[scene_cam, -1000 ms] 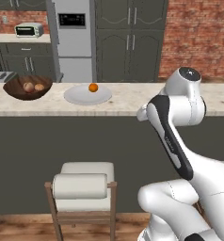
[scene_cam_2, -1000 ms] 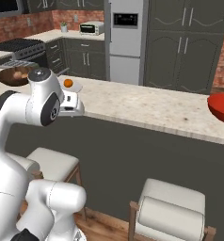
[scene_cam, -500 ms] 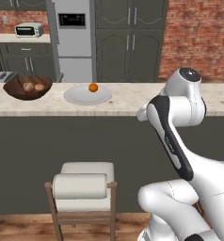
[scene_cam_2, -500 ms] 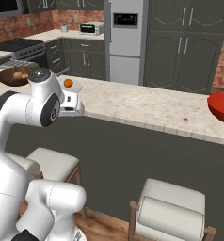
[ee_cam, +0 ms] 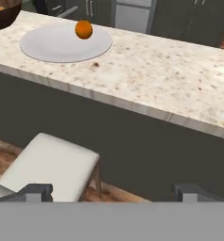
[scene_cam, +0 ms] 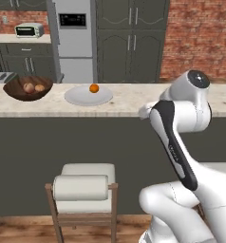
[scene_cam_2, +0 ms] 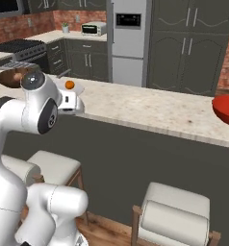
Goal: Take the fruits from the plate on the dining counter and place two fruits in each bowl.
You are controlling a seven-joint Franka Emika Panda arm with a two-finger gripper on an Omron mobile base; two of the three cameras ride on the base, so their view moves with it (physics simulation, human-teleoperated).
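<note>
Orange fruit (ee_cam: pixel 84 29) on plate (ee_cam: pixel 52 47), well beyond the spread fingers (ee_cam: pixel 38 190).

The white Franka arm with dark joints (scene_cam: pixel 174 142) rises folded, its elbow high and its forearm doubled back down in front of the counter's dark front. Its two-finger gripper (ee_cam: pixel 111 192) hangs with both dark finger tips (ee_cam: pixel 36 190) spread wide apart, holding nothing.
</note>
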